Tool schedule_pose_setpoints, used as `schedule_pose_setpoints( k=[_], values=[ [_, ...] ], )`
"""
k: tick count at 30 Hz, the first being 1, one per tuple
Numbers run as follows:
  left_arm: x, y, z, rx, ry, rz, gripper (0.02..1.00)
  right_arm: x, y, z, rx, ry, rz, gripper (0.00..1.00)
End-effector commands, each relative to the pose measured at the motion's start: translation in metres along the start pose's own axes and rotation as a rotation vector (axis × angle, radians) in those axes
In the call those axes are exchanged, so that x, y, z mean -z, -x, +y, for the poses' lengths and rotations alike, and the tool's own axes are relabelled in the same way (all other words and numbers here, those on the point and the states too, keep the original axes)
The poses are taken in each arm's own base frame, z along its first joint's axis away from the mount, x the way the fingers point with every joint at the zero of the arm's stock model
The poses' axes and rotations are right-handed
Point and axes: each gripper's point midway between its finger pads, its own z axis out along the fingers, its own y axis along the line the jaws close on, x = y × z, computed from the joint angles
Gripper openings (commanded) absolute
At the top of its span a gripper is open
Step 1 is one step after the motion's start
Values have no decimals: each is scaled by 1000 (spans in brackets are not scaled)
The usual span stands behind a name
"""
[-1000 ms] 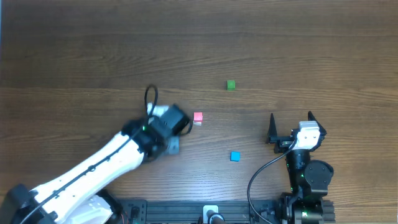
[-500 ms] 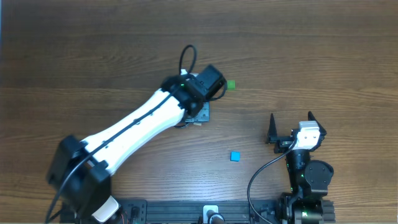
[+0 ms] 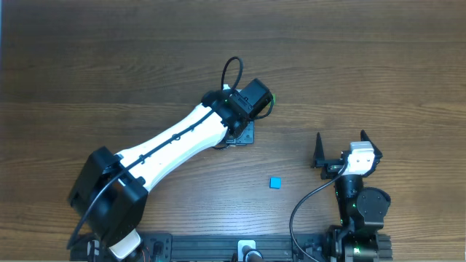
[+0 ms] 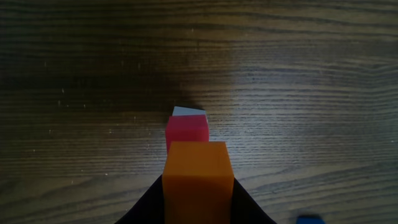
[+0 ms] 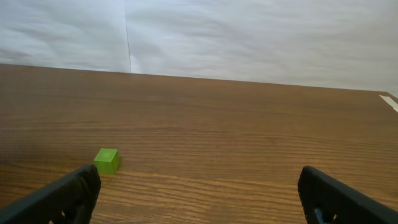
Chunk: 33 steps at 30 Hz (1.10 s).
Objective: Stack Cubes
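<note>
Your left gripper [image 4: 198,206] is clamped on the orange cube [image 4: 198,177], with a pink cube [image 4: 186,132] just beyond it. The green cube [image 5: 106,160] sits just far-right of that claw. Your right gripper [image 5: 198,186] gapes wide and empty, farther off.

Desk [image 3: 378,44]: dark brown wood, grain seen running along its length. White backdrop [image 5: 261,37] noted behind the desk's far edge, faintly creased, one vertical seam marked in it. Small pale strip [image 5: 389,102] seen lying on the desk near that edge.
</note>
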Motion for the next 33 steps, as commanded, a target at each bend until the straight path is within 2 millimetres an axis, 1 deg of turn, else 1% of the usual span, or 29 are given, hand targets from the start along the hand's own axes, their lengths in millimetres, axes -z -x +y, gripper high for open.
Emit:
schedule_pose_setpoints(
  k=[1,11,33],
  values=[
    [-6,1,-5,-16,-4,16,42,0,-1,0,4,3,-1,993],
    [-16,-3,-4,-18,13,39,42,0,-1,0,4,3,-1,993],
    [-19,2,1,2,18,41,40,0,-1,0,4,3,-1,993]
  ],
)
